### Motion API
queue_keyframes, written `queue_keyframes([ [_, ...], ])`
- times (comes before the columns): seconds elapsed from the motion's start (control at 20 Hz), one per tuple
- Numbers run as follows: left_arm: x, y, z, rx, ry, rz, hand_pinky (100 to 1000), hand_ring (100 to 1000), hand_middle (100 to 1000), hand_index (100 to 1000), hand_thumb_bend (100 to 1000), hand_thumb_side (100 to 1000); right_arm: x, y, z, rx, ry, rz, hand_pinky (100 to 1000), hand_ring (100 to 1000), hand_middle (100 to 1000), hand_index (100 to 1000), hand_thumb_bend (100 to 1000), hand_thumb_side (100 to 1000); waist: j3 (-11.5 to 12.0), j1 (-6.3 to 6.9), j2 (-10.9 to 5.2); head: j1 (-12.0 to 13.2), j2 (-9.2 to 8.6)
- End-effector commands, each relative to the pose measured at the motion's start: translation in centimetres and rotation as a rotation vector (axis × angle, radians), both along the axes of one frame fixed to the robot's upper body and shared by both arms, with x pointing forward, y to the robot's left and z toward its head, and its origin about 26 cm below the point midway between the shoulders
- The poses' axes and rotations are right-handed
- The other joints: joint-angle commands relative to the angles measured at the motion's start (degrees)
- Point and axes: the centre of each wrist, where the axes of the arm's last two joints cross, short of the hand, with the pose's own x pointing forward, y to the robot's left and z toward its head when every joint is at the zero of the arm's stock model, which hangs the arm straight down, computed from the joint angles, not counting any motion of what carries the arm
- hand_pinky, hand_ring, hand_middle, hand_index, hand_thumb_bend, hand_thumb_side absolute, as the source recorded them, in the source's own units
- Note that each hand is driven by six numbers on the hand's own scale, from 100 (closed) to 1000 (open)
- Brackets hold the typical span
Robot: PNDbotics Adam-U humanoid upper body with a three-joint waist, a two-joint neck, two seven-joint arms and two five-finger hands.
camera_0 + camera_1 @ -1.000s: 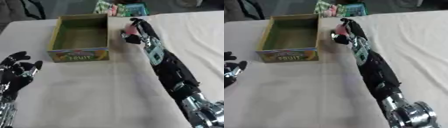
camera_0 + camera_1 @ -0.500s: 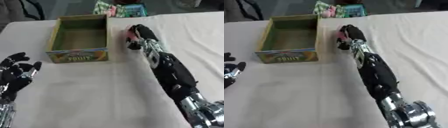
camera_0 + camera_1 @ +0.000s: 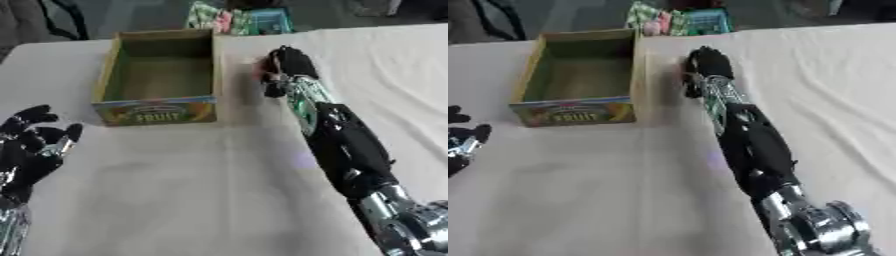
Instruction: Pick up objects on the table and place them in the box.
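Just right of the open cardboard fruit box (image 3: 157,80), the robot's black right hand (image 3: 289,65) curls around a small pink object (image 3: 262,70), so the box lies directly leftward, while the left hand (image 3: 31,147) rests open.

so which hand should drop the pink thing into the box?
Right. The right hand is stretched out beside the box, fingers curled over the pink object, just off its right wall. The left hand rests open near the lower left corner, away from both.
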Motion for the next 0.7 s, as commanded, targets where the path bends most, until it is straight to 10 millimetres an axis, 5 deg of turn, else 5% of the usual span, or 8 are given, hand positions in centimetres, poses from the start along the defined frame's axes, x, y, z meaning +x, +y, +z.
queue_keyframes([
  [0.05,0.1,0.1,0.9,0.010,-0.029,-0.003,574,539,598,737,544,100,0.2,0.0,2.6,0.025,-0.155,-0.020,637,673,244,348,100,100,0.06,-0.09,-1.00,-0.03,-0.75],
  [0.45,0.1,0.1,0.9,0.010,-0.029,-0.004,574,538,598,737,545,100,-0.2,1.6,6.0,0.124,-0.323,0.045,626,669,234,341,100,100,0.15,-0.16,-1.08,-0.06,-0.71],
  [0.7,0.1,-0.1,1.0,0.012,-0.028,-0.013,574,538,598,736,546,100,-0.8,4.8,8.4,0.160,-0.376,0.148,626,671,237,343,100,100,0.82,-0.22,-1.14,-0.68,-0.71],
])
